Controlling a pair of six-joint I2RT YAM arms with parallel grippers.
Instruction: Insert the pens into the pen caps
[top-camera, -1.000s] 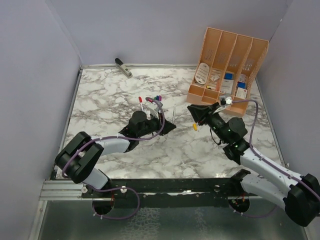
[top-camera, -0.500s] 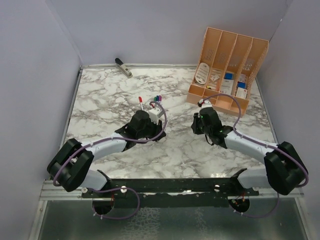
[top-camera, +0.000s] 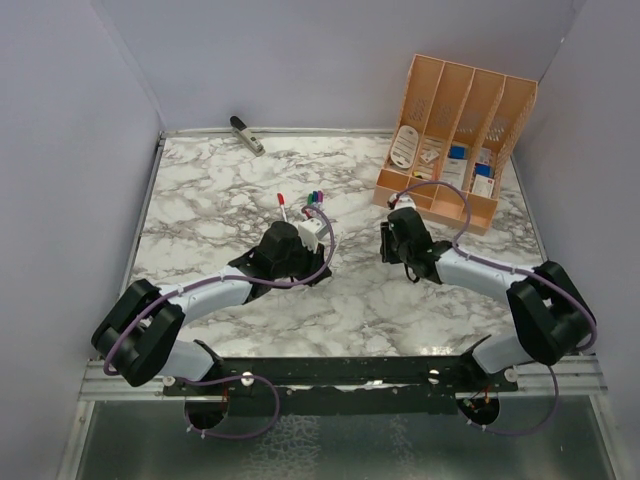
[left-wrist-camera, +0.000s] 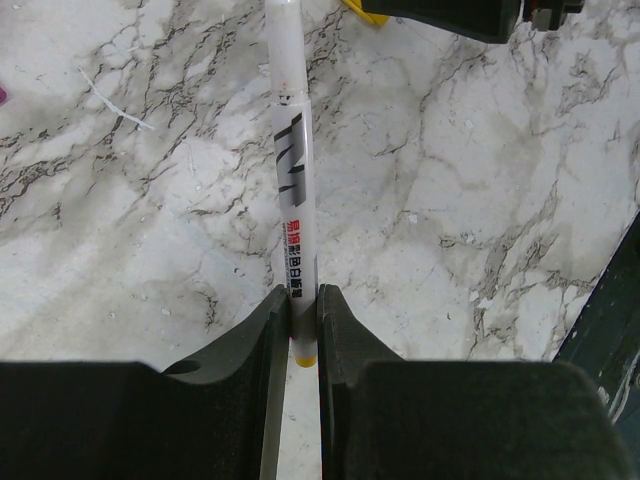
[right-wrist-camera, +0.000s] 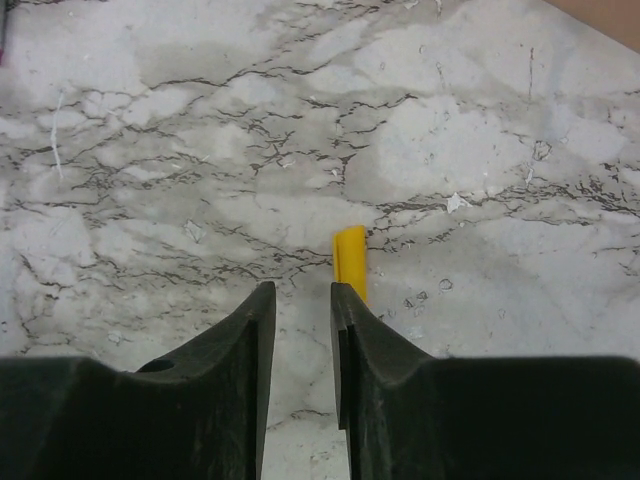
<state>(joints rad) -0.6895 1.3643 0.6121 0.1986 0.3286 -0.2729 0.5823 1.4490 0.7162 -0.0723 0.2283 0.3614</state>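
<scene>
Near the middle of the veined grey-and-white marble worktop (top-camera: 200, 190), seen from above: left tool (top-camera: 312, 232) at nine o'clock and right tool (top-camera: 390, 238) at three o'clock, tips turned toward each other and close together. At twelve o'clock of the left tool, loose pens (top-camera: 283, 205) lying flat, thin and pale, tipped red, purple and green. Toward one o'clock, a peach-orange organiser (top-camera: 455, 110) of perforated plastic, divided into upright slots. At eleven o'clock, by the far edge, a stubby grey clip (top-camera: 246, 135).

Clamped tight between the matte black fingers of the left tool: a slim white pen (left-wrist-camera: 289, 170), smooth and round in the barrel, printed with bold grey letters and small red and blue characters. Gripped close to its yellow end, with the long barrel running straight out toward twelve o'clock over the marble.

From the right wrist: blunt black fingers of the right tool parted by a narrow gap, with nothing between. Just beyond the fingertip at one o'clock, outside that gap, a short yellow cap (right-wrist-camera: 349, 262), glossy and straight-sided, lying on the stone.
</scene>
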